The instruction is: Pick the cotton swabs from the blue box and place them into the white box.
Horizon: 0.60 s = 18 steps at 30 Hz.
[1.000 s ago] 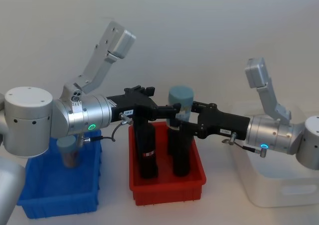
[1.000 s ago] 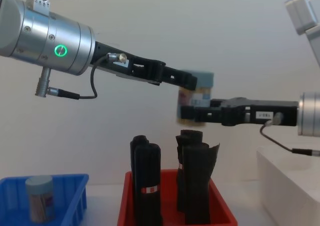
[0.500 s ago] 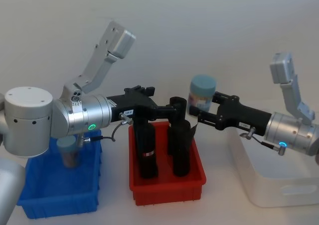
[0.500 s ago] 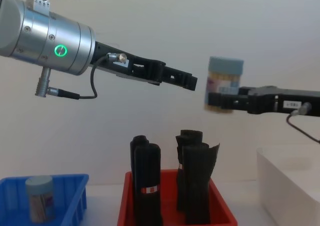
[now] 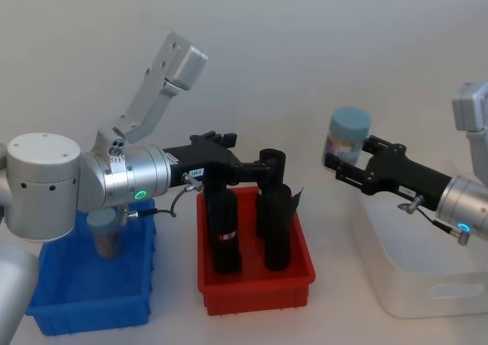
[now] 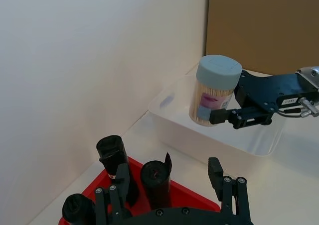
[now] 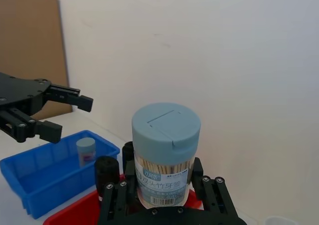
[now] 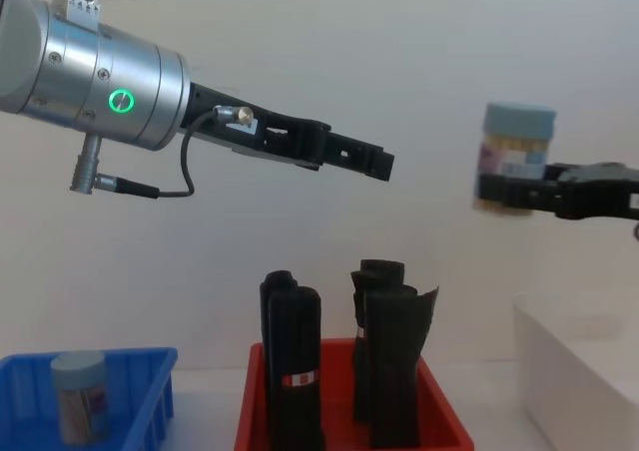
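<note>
My right gripper (image 5: 345, 166) is shut on a cotton swab tub (image 5: 349, 137), a clear cylinder with a grey-blue lid (image 7: 166, 127). It holds the tub upright, high in the air by the left side of the white box (image 5: 415, 293). The chest view shows that tub (image 8: 514, 162) above the white box's rim (image 8: 559, 333). My left gripper (image 5: 263, 167) hangs open and empty over the red bin, its fingers (image 6: 223, 179) spread wide. A second tub (image 5: 104, 233) stands in the blue box (image 5: 88, 308); the chest view shows it too (image 8: 78, 396).
A red bin (image 5: 255, 293) with tall black rolls (image 5: 224, 230) stands between the blue and white boxes, under my left gripper. The rolls' tops (image 8: 384, 276) reach close below the left gripper (image 8: 371, 161). A wall runs behind the table.
The tub passed from my left gripper to my right. The right gripper carried it rightward, away from the left gripper towards the white box. The left arm stayed put.
</note>
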### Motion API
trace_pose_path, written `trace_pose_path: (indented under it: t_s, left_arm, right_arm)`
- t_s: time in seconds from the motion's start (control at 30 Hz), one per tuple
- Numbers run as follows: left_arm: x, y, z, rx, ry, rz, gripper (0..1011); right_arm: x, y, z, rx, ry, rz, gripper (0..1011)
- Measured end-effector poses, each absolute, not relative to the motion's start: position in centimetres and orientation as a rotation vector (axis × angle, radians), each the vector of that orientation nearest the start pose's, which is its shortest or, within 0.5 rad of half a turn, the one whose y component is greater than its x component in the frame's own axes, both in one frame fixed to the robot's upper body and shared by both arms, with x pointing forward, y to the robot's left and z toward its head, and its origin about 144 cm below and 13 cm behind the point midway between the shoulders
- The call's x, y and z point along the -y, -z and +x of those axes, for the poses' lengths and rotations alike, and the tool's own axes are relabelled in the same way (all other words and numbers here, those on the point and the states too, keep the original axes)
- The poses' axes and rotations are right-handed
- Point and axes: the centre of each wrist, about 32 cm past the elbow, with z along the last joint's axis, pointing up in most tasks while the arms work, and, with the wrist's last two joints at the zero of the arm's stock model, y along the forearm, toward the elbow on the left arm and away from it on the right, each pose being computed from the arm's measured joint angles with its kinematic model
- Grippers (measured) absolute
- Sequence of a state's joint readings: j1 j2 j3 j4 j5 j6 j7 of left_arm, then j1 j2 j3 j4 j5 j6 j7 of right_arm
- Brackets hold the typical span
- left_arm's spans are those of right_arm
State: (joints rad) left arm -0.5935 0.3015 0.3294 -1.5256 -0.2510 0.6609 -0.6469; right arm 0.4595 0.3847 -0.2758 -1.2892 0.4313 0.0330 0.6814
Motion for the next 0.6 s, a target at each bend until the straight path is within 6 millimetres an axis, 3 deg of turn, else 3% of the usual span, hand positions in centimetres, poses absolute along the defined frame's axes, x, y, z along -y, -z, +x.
trace_pose_path:
  t_s: [0.6]
  left_arm:
    - [-22.0, -133.4, 57.4, -0.080, -0.704, 0.297, 1004]
  right_arm:
    - [31.6, -120.8, 53.8, -0.026, 1.006, -0.058, 641]
